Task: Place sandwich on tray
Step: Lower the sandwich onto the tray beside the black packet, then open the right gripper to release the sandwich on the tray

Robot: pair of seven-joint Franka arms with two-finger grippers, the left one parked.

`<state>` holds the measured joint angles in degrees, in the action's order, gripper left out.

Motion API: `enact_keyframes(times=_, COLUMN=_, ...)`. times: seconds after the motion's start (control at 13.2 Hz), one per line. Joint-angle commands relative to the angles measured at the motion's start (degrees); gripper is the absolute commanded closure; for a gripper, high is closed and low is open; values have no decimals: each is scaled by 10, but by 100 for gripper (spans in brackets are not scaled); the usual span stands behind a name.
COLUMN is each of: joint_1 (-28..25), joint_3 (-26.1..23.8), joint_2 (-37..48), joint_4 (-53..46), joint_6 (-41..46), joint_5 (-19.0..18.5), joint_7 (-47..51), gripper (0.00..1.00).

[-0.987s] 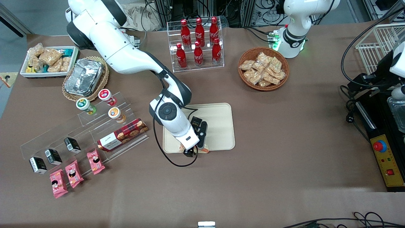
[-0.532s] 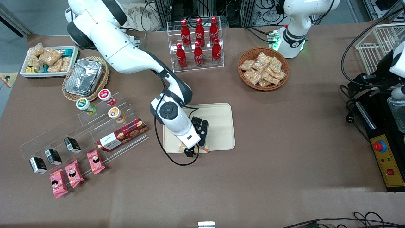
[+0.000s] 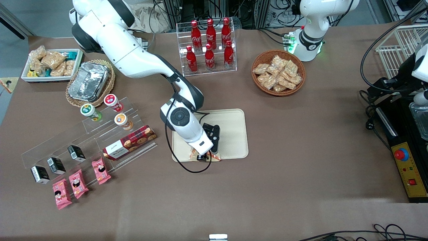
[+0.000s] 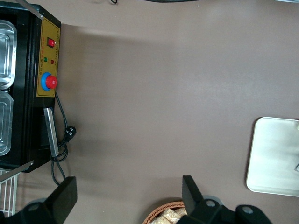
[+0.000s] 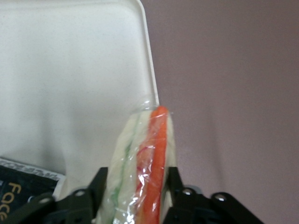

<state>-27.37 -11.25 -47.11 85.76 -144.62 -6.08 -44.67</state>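
Gripper of the working arm sits low in the centre of the front view, over the edge of the tray nearest the camera. Its 2 black fingers are closed most of the way onto the sandwich, pinching the wrapped wedge from both sides. In the wrist view the wedge stands on edge between the pads, pale bread outside with 1 green and 1 orange stripe of filling, its tip reaching the tray's rounded rim where cream plastic meets the brown table. In the front view only small orange and pale bits of the sandwich show under the gripper, right at the tray's near edge; whether it rests on the tray or hangs just above cannot be told.

Around this, the front view shows a clear rack of 6 red cola bottles at top centre, a wicker basket of snack bags to the upper right of the tray, and a crinkled foil container at upper left. A red plaid cookie box lies on a clear stepped shelf just beside the tray, toward the working arm's end, with 3 pink snack packets at lower left, nearer the camera.
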Motion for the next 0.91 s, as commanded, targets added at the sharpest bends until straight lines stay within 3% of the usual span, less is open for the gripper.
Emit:
enact_keyframes(times=0.0, joint_1=4, joint_3=-13, joint_2=-4, joint_4=5, joint_6=-2, joint_5=-8, joint_7=-8, gripper=52)
enact_keyframes(times=0.15, joint_1=5, joint_3=-19, joint_2=-2, joint_4=9, joint_6=-1, joint_5=-8, joint_7=-8, gripper=50)
enact_keyframes(times=0.23, joint_1=4, joint_3=-19, joint_2=-2, joint_4=9, joint_6=-1, joint_5=-7, joint_7=-4, gripper=8)
enact_keyframes(times=0.3, joint_1=6, joint_3=-20, joint_2=-1, joint_4=8, joint_6=-1, joint_5=-6, joint_7=-4, gripper=0)
enact_keyframes(times=0.61, joint_1=25, joint_3=-31, joint_2=27, joint_4=8, joint_6=27, joint_5=-6, joint_7=-5, gripper=0)
enact_keyframes(times=0.84, joint_1=87, joint_3=-58, joint_2=94, joint_4=8, joint_6=92, joint_5=11, joint_7=-6, gripper=0)
